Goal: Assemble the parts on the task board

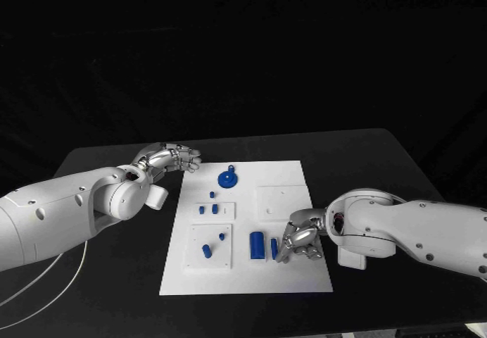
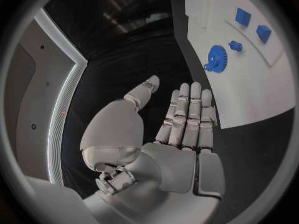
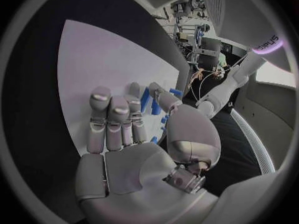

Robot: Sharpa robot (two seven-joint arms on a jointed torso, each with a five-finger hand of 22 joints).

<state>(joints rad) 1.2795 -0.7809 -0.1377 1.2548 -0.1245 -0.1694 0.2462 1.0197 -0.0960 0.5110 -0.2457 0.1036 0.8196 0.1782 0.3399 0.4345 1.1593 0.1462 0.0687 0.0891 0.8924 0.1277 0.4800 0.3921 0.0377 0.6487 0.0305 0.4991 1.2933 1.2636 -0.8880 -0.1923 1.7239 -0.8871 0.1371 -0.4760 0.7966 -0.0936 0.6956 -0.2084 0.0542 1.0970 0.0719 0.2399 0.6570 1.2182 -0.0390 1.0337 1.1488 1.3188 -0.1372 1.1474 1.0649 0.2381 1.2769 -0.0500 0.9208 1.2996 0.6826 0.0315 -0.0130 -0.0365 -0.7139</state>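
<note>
The white task board (image 1: 294, 274) lies in the middle of the black table. A blue gear (image 1: 229, 178) sits near its far edge, with small blue pegs (image 1: 211, 208) below it and two more in a raised white block (image 1: 211, 243). A larger blue block (image 1: 257, 243) and a slim blue piece (image 1: 274, 247) lie near the board's middle. My right hand (image 1: 298, 239) rests over the board just right of the slim piece, fingers curled down and together (image 3: 112, 119), holding nothing. My left hand (image 1: 170, 158) hovers over the table off the board's far left corner, fingers straight (image 2: 187, 114) and empty, with the gear (image 2: 216, 58) beyond them.
A raised white square plate (image 1: 281, 199) sits on the board's right half, close to my right forearm. Black table (image 1: 386, 162) surrounds the board on all sides. A white cable (image 1: 51, 278) trails from my left arm near the table's left front.
</note>
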